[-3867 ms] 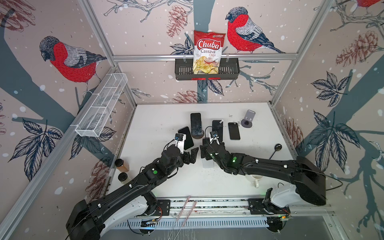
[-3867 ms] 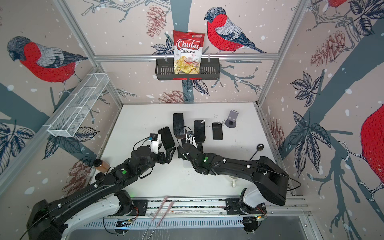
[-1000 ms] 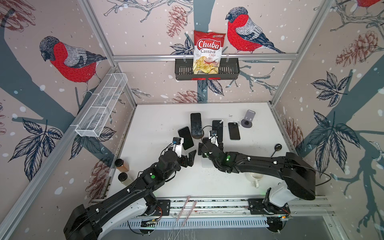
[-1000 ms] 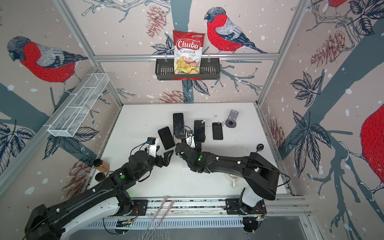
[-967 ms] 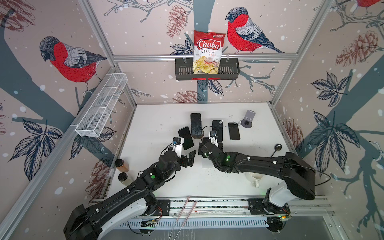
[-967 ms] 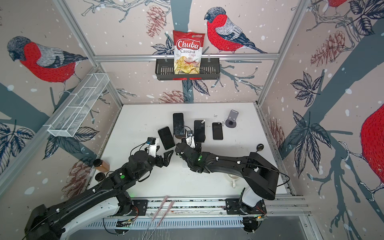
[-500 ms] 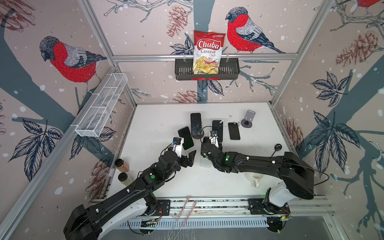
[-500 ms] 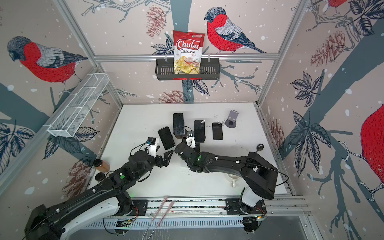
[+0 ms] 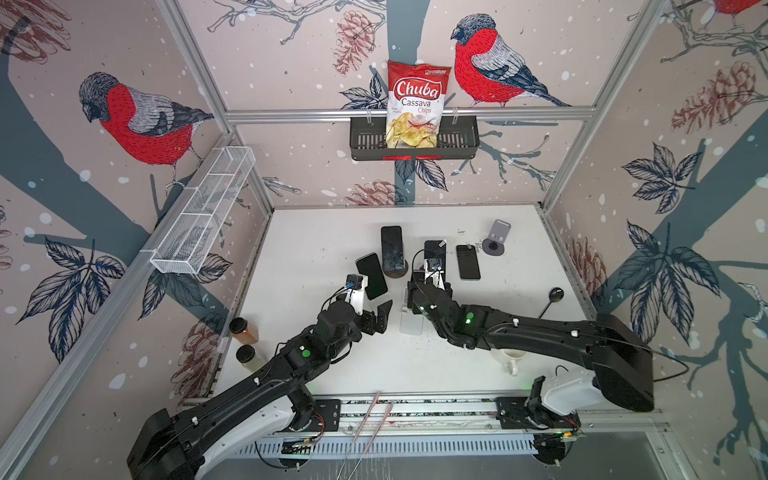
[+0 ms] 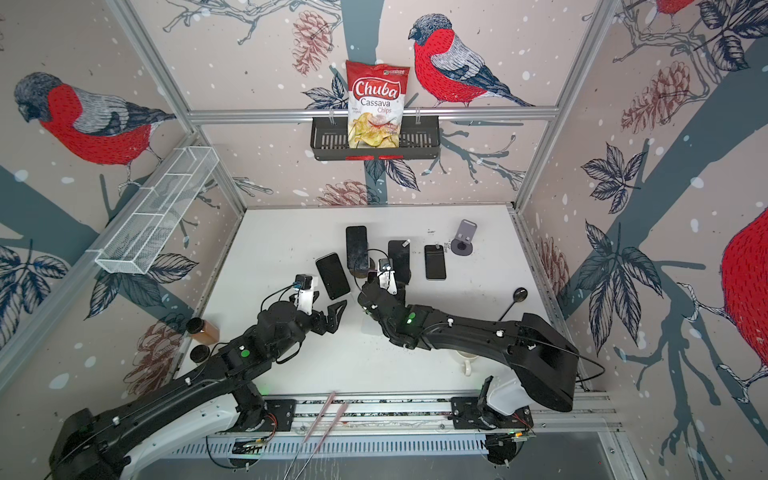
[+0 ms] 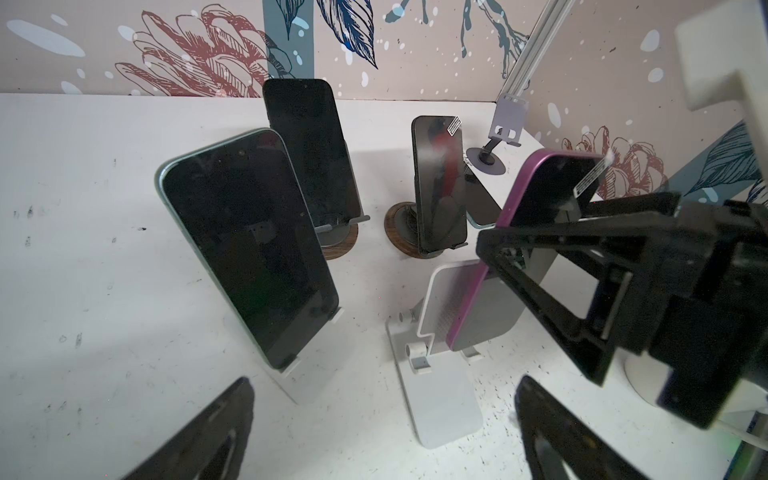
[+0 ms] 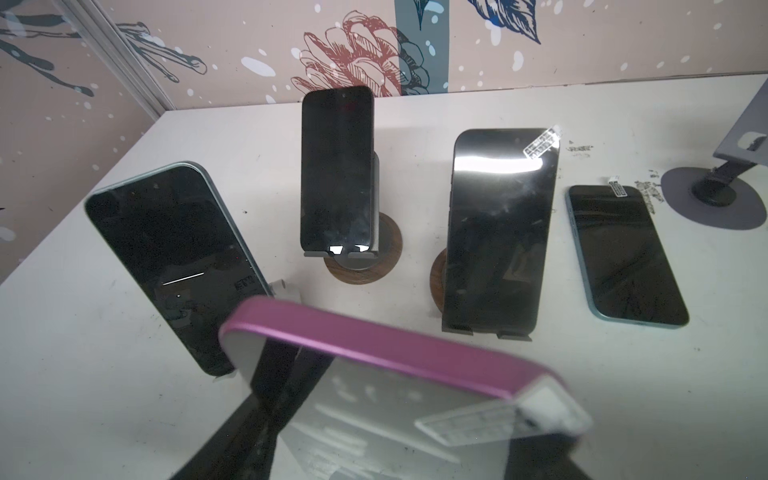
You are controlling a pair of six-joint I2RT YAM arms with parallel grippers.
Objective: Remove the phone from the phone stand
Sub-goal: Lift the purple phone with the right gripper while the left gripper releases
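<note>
Gripping the purple phone [image 11: 540,199] by its edges, the right gripper [image 11: 552,232] is clamped above the white stand [image 11: 440,365] mid-table; the left gripper [image 11: 374,436] is spread apart nearby.

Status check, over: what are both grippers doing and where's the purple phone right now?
Right gripper shut on purple phone, phone lifted just off white stand. Left gripper open, empty. Green phone close alongside.

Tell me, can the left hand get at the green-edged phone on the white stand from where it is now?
Probably yes. The left hand is open, holds nothing, and the green-edged phone stands just ahead of it with bare table between. The right hand, gripping the purple phone, stays off to the side.
</note>
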